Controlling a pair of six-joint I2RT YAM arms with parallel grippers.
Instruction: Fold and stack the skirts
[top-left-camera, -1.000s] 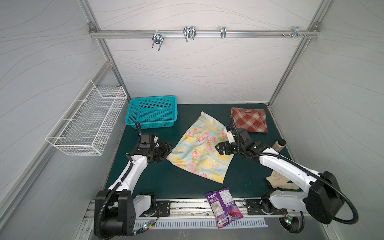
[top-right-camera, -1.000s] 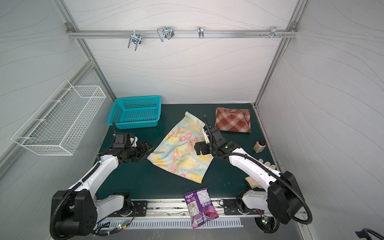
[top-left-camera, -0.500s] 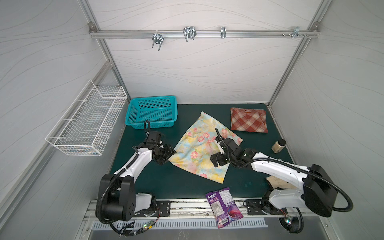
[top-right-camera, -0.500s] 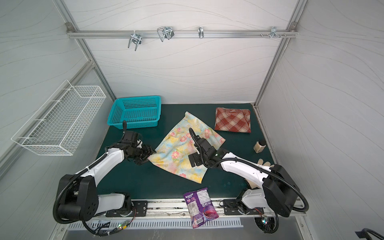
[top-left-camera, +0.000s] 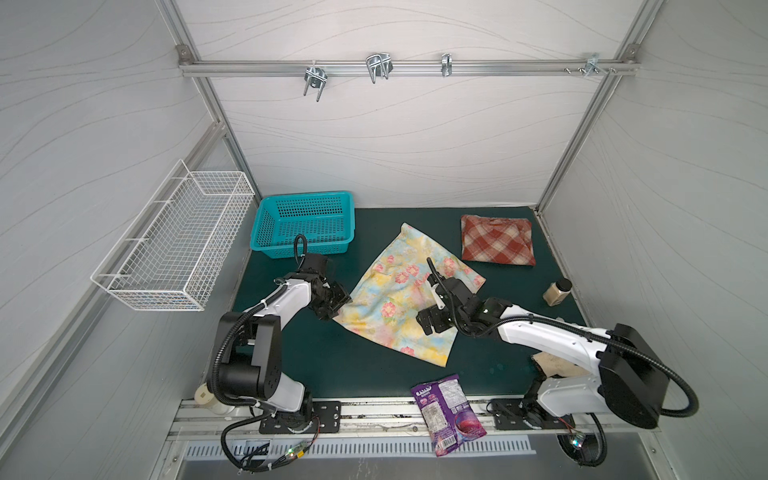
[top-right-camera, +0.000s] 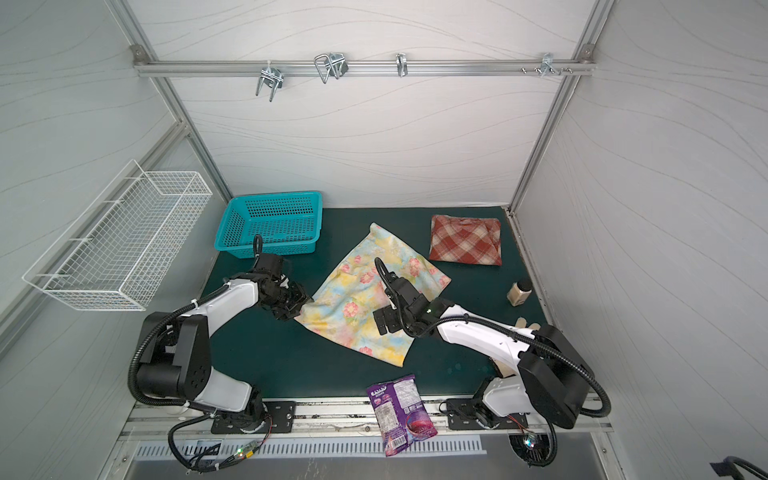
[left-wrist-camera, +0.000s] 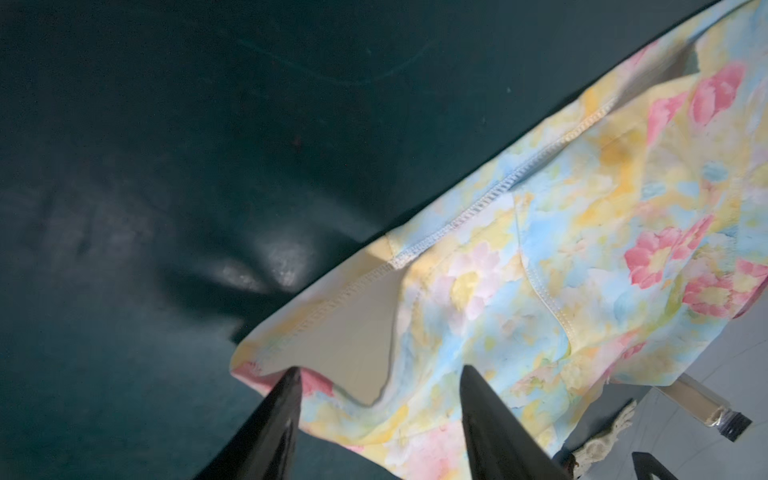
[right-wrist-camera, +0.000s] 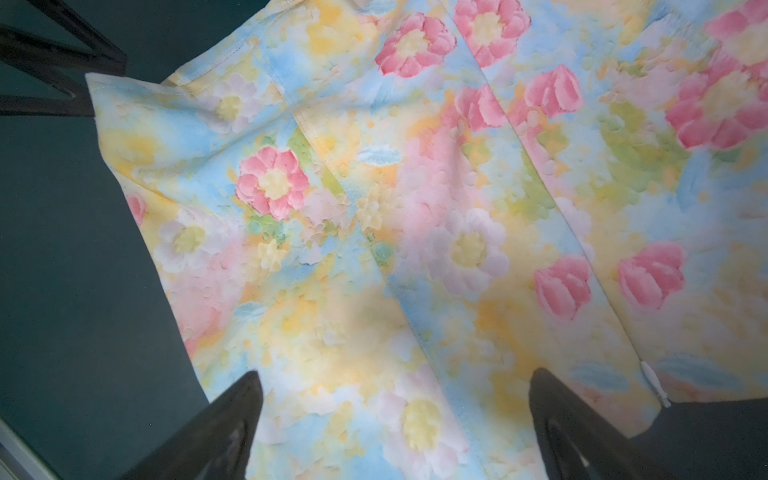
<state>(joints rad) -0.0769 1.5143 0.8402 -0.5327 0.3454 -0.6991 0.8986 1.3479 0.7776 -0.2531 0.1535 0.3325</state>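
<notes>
- Left end effector (top-left-camera: 333, 311) (top-right-camera: 293, 311) (left-wrist-camera: 380, 374) is reaching down to the corner of the floral skirt (top-left-camera: 399, 299) (top-right-camera: 357, 301). Its two dark fingers (left-wrist-camera: 278, 415) are standing apart, straddling the cloth's corner rather than pinching it.
- Its arm is stretching forward from the base, with the elbow bending, the white forearm angling toward the cloth and the wrist tipping downward.
- Just ahead of those fingertips, in the left wrist view, the floral skirt's (left-wrist-camera: 582, 249) stitched hem corner is curling up and showing its cream underside.
- Right end effector (top-left-camera: 432, 325) (top-right-camera: 384, 322) (right-wrist-camera: 395, 382) is hanging over the opposite side of the same skirt with its fingers (right-wrist-camera: 224, 419) spread wide and gripping nothing. Whether the tips are touching the fabric cannot be told.
- Its arm is running low and nearly level from the base, with the long white forearm pointing inward and the wrist bending down over the cloth.
- Beneath and between the two end effectors, the floral skirt (right-wrist-camera: 415, 208) is lying spread open on the green desk (top-left-camera: 332, 361).
- Well beyond the right end effector, toward the back wall, the plaid skirt (top-left-camera: 496, 245) (top-right-camera: 465, 246) is lying folded, apart from the floral one.
</notes>
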